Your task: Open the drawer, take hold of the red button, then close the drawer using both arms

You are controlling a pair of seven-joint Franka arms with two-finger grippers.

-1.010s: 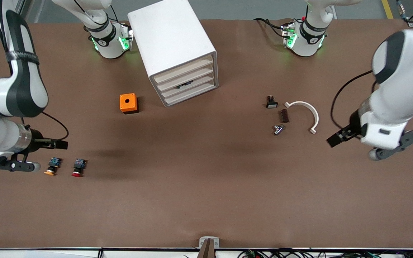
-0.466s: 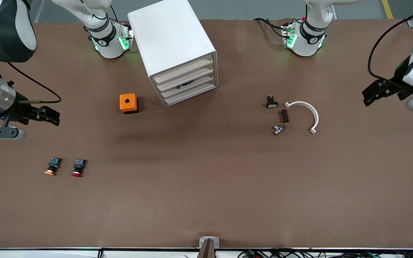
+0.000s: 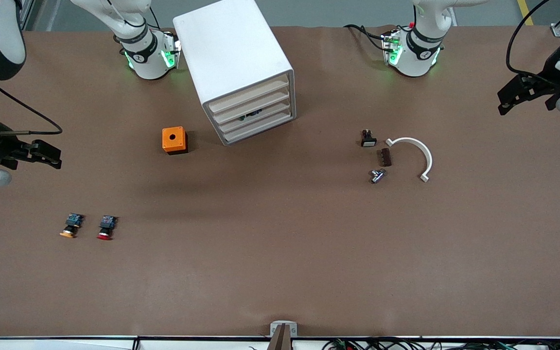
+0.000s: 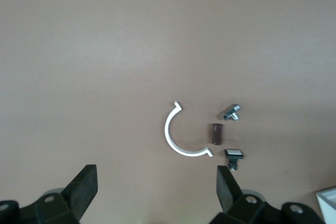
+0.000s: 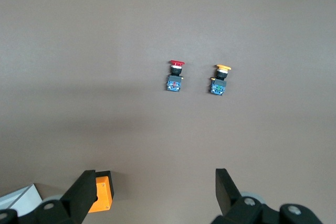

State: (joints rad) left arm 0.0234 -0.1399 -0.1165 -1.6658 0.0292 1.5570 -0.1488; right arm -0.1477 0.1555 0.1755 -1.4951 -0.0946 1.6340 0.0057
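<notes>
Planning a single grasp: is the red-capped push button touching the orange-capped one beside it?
Apart. The right wrist view shows bare table between the red-capped push button and the orange-capped one.

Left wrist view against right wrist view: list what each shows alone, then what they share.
Left wrist only: a white curved clip, a brown block, a metal fitting, a small black switch. Right wrist only: the red-capped button, an orange-capped button, an orange cube. Shared: brown table, each view's own open gripper, a white cabinet corner.

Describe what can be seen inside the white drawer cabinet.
The cabinet holds four cream-fronted drawers, all pushed in. A small dark object shows through the gap at the third level; what it is, and everything else inside, is hidden.
</notes>
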